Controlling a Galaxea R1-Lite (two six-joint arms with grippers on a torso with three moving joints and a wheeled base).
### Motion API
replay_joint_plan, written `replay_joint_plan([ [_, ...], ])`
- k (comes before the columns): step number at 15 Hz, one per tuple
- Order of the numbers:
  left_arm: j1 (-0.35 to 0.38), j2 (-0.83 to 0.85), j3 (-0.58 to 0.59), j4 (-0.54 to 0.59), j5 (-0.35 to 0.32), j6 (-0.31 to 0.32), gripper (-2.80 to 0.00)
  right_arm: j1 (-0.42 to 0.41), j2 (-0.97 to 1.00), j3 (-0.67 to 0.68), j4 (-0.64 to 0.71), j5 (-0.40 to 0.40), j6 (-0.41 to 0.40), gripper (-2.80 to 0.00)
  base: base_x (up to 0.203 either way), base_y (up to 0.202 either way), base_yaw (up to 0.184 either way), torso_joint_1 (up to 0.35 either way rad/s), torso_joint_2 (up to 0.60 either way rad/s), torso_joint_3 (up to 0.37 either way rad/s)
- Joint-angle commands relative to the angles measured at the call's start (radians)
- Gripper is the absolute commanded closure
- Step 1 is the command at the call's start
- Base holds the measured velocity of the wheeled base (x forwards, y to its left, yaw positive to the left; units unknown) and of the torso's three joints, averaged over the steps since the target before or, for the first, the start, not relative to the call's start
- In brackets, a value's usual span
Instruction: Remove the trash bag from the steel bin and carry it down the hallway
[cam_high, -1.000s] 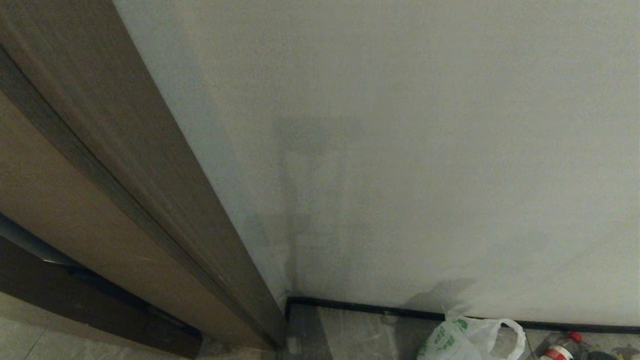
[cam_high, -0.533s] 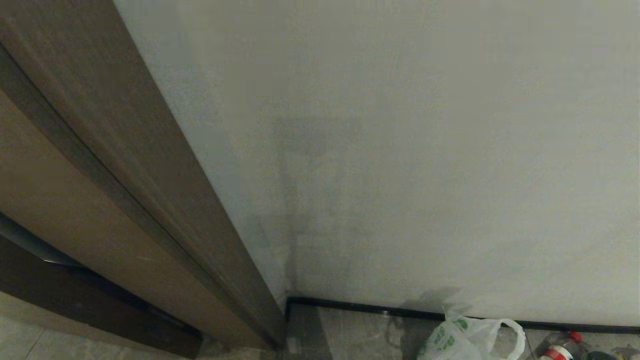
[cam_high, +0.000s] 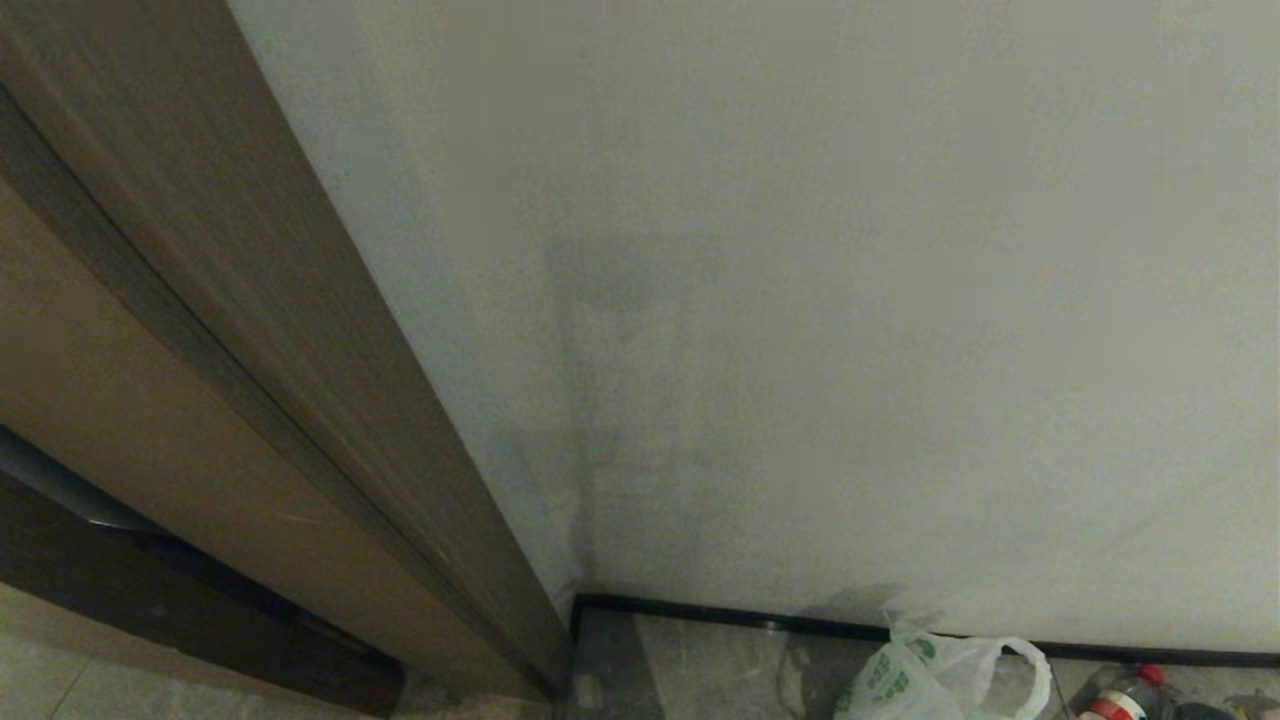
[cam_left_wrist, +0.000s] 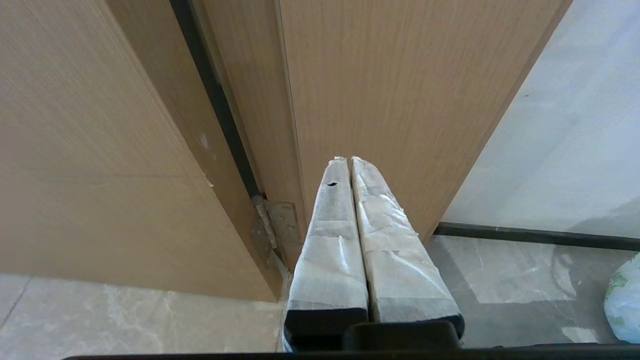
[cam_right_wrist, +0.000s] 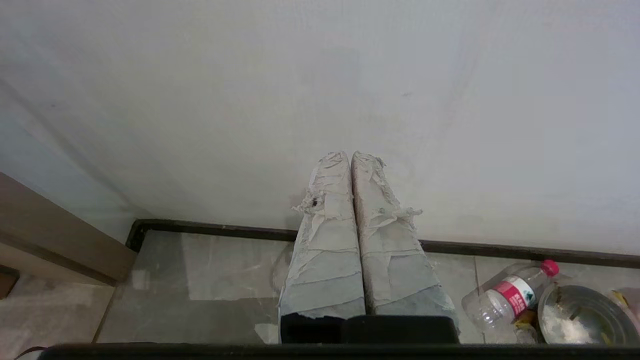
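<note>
Head view: the trash bag (cam_high: 935, 680) sits on the grey floor tiles (cam_high: 700, 665) at the foot of the white wall (cam_high: 800, 300), against the black baseboard (cam_high: 720, 618), right of the brown door frame (cam_high: 300, 400). A clear bottle with a red cap (cam_high: 1125, 700) lies just beside it. Neither gripper shows here. The film looks thin, soft and crinkly, probably light and slippery, and likely to tear if pinched mid-panel. The open loop handle (cam_high: 1030, 665) is the best grasp point.

Left wrist view: the left gripper (cam_left_wrist: 350, 161) is pressed together, empty, facing the door frame (cam_left_wrist: 400, 100) and hinge (cam_left_wrist: 280, 220). An edge of the trash bag (cam_left_wrist: 624, 305) shows at the frame border.

Right wrist view: the right gripper (cam_right_wrist: 350, 155) is pressed together, empty, facing the wall (cam_right_wrist: 320, 75). The bottle (cam_right_wrist: 505, 295) lies touching a steel bowl-like container (cam_right_wrist: 582, 312).
</note>
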Motion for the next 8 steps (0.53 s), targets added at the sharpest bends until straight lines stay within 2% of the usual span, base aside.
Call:
replay_joint_plan([
  [1,0.000,0.000,-0.001,0.010,-0.001,0.013,0.00,0.000,-0.004,0.000,-0.001,0.000,0.003,0.00,0.000,0.000,0.000,0.000,0.00,0.000],
  [4,0.000,0.000,0.000,0.003,0.000,0.022,0.00,0.000,-0.003,0.000,-0.003,0.000,0.003,0.00,0.000,0.000,0.000,0.002,0.00,0.048],
  [8,0.000,0.000,0.000,0.002,0.001,-0.003,0.00,0.000,-0.003,0.000,-0.002,0.000,0.003,0.00,0.000,0.000,0.000,0.002,0.01,0.173],
])
